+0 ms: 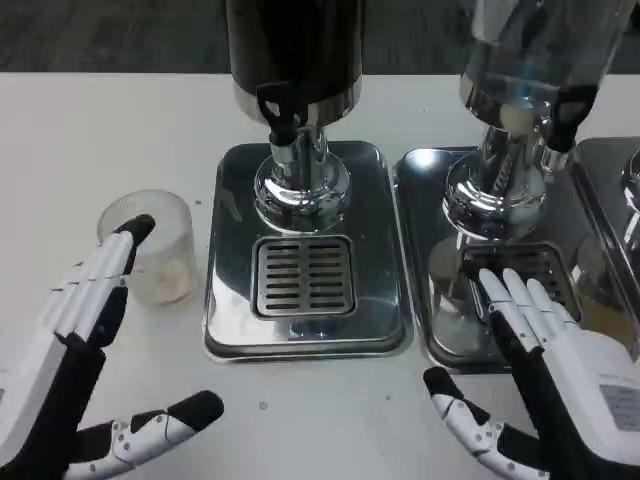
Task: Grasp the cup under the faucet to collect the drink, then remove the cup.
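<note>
You have a white table [90,130] carrying three steel drip trays side by side. The left tray [380,250] holds a dark dispenser [295,45] on a chrome pedestal, its black faucet [277,112] pointing down above a slotted grate [303,276]. The middle tray [415,200] holds a clear dispenser [540,40] with its own black faucet [568,108] and grate [520,262].

Your left hand [75,350] sits at the lower left, fingers [100,280] extended together and reaching up, their black tips at or over the near rim of the cup; you cannot tell whether they touch it. The thumb is spread wide to the right, well above the table. The hand holds nothing.

Your right hand [545,370] lies at the lower right, fingers [510,295] straight and slightly fanned over the near part of the middle tray's grate, thumb out to the left, nothing held.

The cup [160,250], clear plastic and upright, stands on the table just left of the left tray, not under either faucet.
</note>
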Robot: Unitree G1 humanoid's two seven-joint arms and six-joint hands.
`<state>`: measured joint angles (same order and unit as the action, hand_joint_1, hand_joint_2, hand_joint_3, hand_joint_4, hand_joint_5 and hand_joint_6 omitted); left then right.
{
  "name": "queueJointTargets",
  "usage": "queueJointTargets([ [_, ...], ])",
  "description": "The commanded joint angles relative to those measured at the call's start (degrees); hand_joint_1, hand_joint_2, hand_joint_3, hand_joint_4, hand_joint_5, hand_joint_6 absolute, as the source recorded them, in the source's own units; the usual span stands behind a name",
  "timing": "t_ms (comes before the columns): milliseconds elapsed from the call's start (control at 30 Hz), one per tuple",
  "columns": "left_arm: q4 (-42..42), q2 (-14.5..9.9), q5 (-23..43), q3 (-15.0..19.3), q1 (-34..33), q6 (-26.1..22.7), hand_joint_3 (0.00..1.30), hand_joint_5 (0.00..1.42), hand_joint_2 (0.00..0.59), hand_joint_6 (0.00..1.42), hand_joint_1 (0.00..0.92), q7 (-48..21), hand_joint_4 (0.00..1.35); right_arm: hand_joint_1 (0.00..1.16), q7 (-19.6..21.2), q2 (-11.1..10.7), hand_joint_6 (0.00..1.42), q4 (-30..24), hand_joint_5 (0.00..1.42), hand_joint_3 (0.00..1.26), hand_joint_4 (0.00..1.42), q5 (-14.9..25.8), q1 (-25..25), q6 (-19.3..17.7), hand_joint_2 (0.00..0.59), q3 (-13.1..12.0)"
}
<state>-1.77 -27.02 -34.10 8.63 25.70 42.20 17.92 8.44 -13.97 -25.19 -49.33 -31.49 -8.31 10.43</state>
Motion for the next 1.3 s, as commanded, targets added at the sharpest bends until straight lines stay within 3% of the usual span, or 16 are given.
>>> queueJointTargets([
  [33,4.8,-0.2,3.6,2.1,-4.4,0.8,0.0,0.08,0.041,0.09,0.0,1.2,0.0,0.27,1.0,0.5,0.05,0.9,0.0,0.06,0.0,0.2,1.0,0.0,0.372,0.6],
  [333,15.4,-1.5,6.9,4.7,-13.0,1.7,0.0,0.13,0.022,0.11,0.002,1.6,0.0,0.27,0.9,0.5,0.06,2.2,0.0,0.07,0.0,1.2,2.9,-0.1,0.383,1.2],
  [600,29.6,-4.1,11.9,5.1,-21.6,4.8,0.0,0.18,0.019,0.17,0.044,0.9,0.0,0.27,1.1,1.0,0.06,2.3,0.0,0.09,0.0,1.3,3.0,0.3,0.387,1.9],
  [967,44.6,-8.0,13.6,1.3,-30.1,6.9,0.0,0.22,0.01,0.21,0.183,-3.2,0.0,0.25,0.6,1.8,0.09,2.1,0.04,0.13,0.03,1.6,4.3,-0.1,0.394,2.5],
  [1300,54.2,-9.7,12.7,-1.9,-34.5,7.4,0.0,0.22,0.012,0.22,0.194,-2.0,0.0,0.25,0.9,1.6,0.11,2.6,0.06,0.14,0.04,2.1,5.3,-0.3,0.394,3.0],
])
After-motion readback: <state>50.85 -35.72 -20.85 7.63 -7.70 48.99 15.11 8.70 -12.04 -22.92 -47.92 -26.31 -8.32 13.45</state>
